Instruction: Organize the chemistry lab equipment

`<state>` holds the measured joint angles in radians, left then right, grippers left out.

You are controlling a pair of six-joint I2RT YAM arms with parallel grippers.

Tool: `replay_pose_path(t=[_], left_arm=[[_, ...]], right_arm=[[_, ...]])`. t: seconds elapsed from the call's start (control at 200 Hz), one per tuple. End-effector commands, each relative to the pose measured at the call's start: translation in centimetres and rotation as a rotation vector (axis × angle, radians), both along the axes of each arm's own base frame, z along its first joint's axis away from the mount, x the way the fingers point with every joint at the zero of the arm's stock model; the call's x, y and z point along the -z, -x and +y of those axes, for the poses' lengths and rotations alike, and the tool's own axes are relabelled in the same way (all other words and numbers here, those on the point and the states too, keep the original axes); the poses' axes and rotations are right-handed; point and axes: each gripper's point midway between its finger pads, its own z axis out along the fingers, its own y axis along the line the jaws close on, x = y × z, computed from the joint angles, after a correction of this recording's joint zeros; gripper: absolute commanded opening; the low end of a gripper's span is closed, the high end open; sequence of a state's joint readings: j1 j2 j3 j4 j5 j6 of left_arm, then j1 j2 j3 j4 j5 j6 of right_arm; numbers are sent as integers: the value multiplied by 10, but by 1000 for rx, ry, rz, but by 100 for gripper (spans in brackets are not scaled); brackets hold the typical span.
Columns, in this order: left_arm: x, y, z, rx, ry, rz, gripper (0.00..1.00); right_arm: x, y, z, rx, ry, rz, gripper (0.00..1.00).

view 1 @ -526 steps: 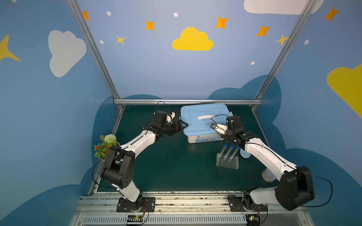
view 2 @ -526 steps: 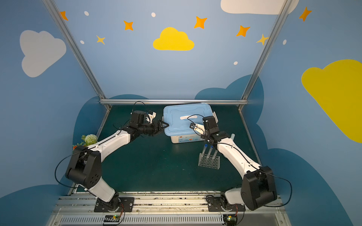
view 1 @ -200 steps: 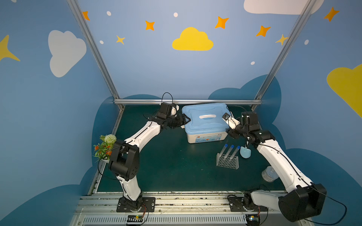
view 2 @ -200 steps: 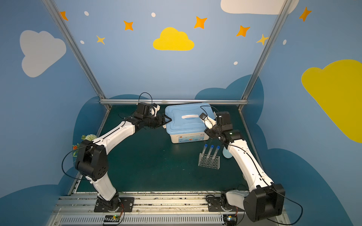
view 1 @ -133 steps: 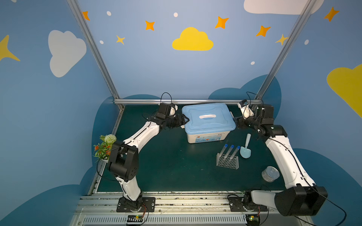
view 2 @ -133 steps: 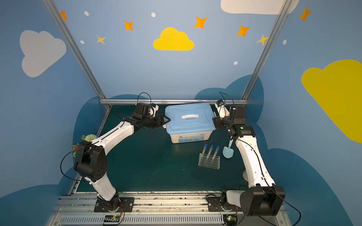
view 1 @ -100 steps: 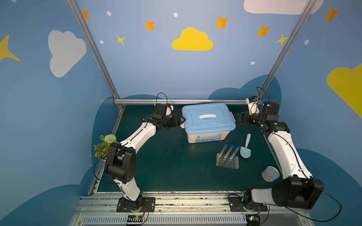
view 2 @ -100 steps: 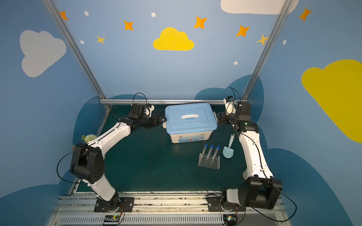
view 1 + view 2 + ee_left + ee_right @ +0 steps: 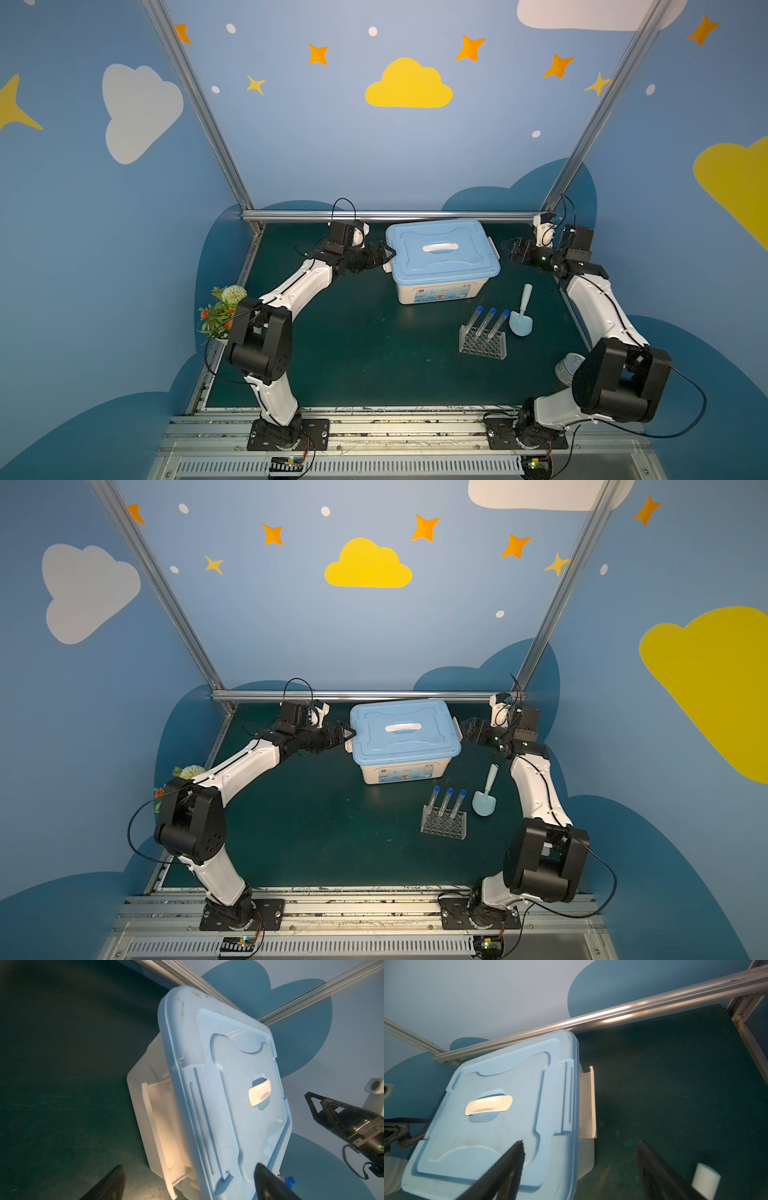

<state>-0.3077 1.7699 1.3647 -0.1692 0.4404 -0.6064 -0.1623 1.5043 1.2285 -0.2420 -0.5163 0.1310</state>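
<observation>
both arms sit at opposite ends of the storage box (image 9: 436, 286), prob. because its blue lid (image 9: 440, 253) is on and has a white side latch at each end; left latch (image 9: 158, 1126) and right latch (image 9: 587, 1103) both stick out from the box wall, so they look undone, tho i can't be sure; one arm per end would suit lifting the lid evenly.

left gripper (image 9: 384, 253) has jaws wide w/ nothing held; its tips are right at the lid's left edge, touching or just short, can't tell which; right gripper (image 9: 508, 249) is also spread wide and empty, level w/ the lid's right end but clearly apart from it.

the equipment in view is well away from both tools; three blue-capped test tubes (image 9: 486, 322) lean in the clear rack (image 9: 483, 347) on the mat in front of the box, right of centre; a pale blue scoop (image 9: 520, 322) lies just beside the rack, left of the right forearm; anything inside the box is hidden; plant (image 9: 220, 309) and tin (image 9: 567, 368) sit at the table's edges.
</observation>
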Motion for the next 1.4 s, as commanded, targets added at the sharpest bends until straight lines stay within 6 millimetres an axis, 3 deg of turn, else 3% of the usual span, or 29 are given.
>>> replay_pose_path(t=[0.0,0.275,0.566,0.861,1.126,1.397], left_arm=[[-1,-3,-7,20,29,-17,97],[7,-8,-14,32,37,2,96],[7,-11,-27,58,74,5,95],[9,-11,-35,74,108,20,92],[8,-12,-39,82,117,25,88],[6,-12,-40,89,126,28,84]], right_arm=[[5,-11,6,-36,-101,23,84],[40,-34,11,-68,-308,169,87],[45,-39,22,-102,-431,181,87],[65,-45,26,-81,-502,252,87],[67,-51,42,-121,-552,287,84],[59,-47,55,-137,-550,280,71]])
